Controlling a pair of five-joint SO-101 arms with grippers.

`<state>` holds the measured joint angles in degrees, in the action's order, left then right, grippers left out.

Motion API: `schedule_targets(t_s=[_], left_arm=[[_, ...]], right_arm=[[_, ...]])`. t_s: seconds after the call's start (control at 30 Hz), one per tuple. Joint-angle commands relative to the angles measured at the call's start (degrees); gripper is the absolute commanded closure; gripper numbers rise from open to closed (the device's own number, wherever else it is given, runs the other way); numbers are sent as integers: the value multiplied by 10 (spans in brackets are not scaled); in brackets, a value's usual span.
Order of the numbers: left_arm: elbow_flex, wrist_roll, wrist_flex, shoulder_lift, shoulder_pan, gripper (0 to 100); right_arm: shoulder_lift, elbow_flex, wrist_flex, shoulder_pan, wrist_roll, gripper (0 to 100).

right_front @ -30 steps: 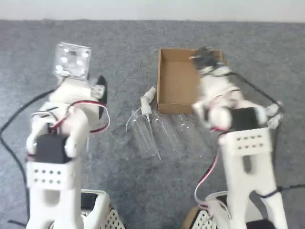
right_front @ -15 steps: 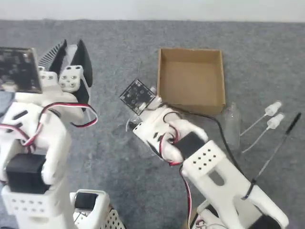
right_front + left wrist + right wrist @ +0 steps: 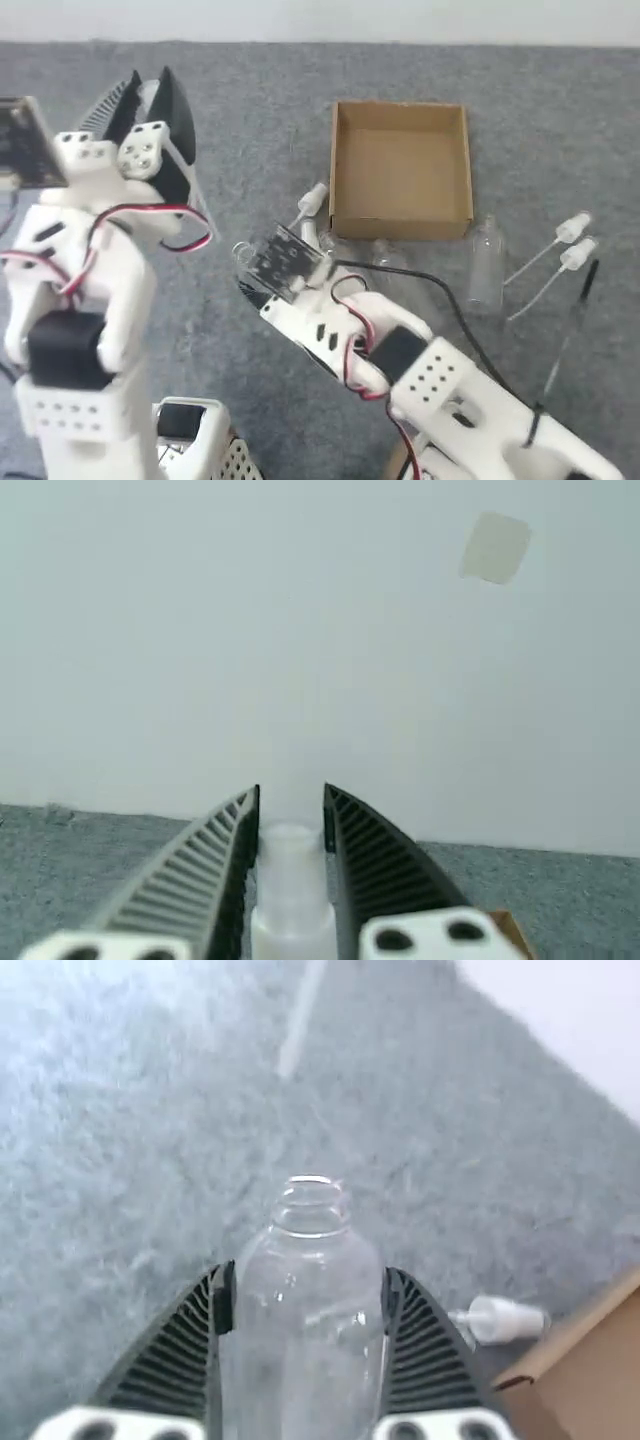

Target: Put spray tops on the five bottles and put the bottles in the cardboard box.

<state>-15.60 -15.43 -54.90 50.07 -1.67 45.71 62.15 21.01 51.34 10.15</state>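
My left gripper (image 3: 150, 88) is raised at the far left, shut on a white spray top (image 3: 290, 880) whose thin tube hangs down. My right gripper (image 3: 308, 1282) is low over the carpet in front of the cardboard box (image 3: 400, 170). Its fingers press both sides of a clear open-necked bottle (image 3: 308, 1260), whose mouth (image 3: 243, 250) sticks out past the wrist. The box is empty. Another spray top (image 3: 312, 200) lies by the box's left front corner. One bottle (image 3: 485, 262) lies right of the box, next to two spray tops (image 3: 572, 240). More bottles (image 3: 385, 255) lie partly under my right arm.
Grey carpet covers the table. A black cable (image 3: 575, 310) runs along the right side past the two spray tops. The right arm's body (image 3: 400, 360) stretches diagonally across the middle. Open carpet lies between the left arm and the box.
My right arm swung from above the box down and left onto the row of bottles and now has one between its fingers. My left gripper rose with the spray top.
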Motion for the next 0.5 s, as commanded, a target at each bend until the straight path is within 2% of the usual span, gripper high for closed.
schedule_targets(t_s=[0.0,0.17,0.47], left_arm=[[-22,-7,40,13,3,989],[-41,-33,38,13,3,989],[-97,-35,35,14,22,989]], right_arm=[[66,15,-35,7,-8,992],[70,18,-34,7,-8,992],[70,18,-34,5,-8,992]])
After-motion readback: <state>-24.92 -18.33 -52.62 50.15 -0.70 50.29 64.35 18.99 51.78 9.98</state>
